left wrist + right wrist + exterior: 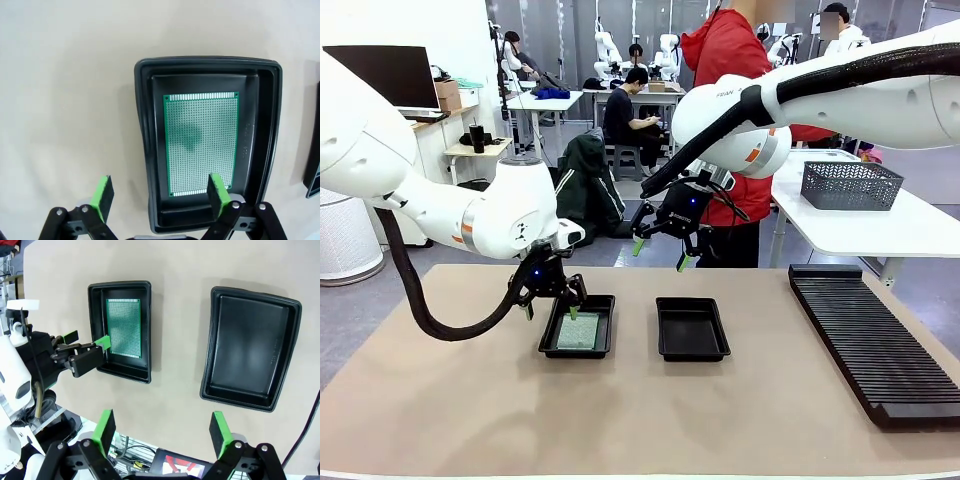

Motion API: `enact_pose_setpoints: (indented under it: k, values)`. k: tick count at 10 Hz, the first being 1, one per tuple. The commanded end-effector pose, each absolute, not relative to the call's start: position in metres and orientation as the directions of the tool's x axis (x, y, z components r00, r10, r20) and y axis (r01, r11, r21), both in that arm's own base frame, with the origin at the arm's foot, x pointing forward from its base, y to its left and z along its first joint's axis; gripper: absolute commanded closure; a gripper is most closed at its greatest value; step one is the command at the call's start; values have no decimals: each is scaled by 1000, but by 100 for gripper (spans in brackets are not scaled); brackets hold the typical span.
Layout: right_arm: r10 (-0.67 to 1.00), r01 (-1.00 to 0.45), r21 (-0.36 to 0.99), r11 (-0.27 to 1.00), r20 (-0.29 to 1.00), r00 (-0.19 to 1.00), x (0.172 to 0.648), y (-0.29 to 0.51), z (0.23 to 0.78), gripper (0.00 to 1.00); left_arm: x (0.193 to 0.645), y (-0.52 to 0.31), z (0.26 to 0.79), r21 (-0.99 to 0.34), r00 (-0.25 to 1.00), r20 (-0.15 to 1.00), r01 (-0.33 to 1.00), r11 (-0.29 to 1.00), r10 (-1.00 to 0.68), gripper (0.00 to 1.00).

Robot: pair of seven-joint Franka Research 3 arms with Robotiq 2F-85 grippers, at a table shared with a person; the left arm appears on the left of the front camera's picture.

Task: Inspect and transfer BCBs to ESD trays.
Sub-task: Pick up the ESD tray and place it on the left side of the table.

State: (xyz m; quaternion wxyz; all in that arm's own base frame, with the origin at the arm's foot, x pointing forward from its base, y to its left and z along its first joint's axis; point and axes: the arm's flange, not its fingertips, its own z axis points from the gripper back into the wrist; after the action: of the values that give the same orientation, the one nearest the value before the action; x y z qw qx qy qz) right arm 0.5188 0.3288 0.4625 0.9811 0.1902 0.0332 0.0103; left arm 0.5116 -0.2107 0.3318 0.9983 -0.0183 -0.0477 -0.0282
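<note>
A beige counter [440, 400] carried a long black ribbed rack [875, 345] along the robot's right side, well apart from two shallow black trays near the middle. A person [725, 60] in a red top stood beyond the far edge. A grey mesh basket [850, 185] sat on a white side table [930, 235] behind the rack. The left tray [576, 353] held one green BCB [577, 331], lying flat on its floor with the perforated face up. The right tray [692, 330], near it, showed a bare black floor. The left claw [551, 311] hung low at the left tray, its jaws apart and gripping nothing. In the left wrist view one green-padded finger [217, 192] stood inside the tray over the board's end. The other stood outside the rim above the counter, so the tray's wall lay between them. Whether the inner pad touched the board could not be told. The right claw [660, 254] hung high above the counter's far edge, its jaws wide apart and empty.
</note>
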Motion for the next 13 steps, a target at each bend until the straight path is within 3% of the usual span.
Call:
enact_pose_setpoints:
  k: [1, 13]
  values:
    - [29, -3, 363, 932, -68, 997, 519, 330, 462, 0, 521, -217, 331, -8, 995, 89, 38, 999, -37, 2]
    - [29, -3, 363, 932, -68, 997, 519, 330, 462, 0, 534, -207, 312, -4, 998, 62, 33, 999, -33, 61]
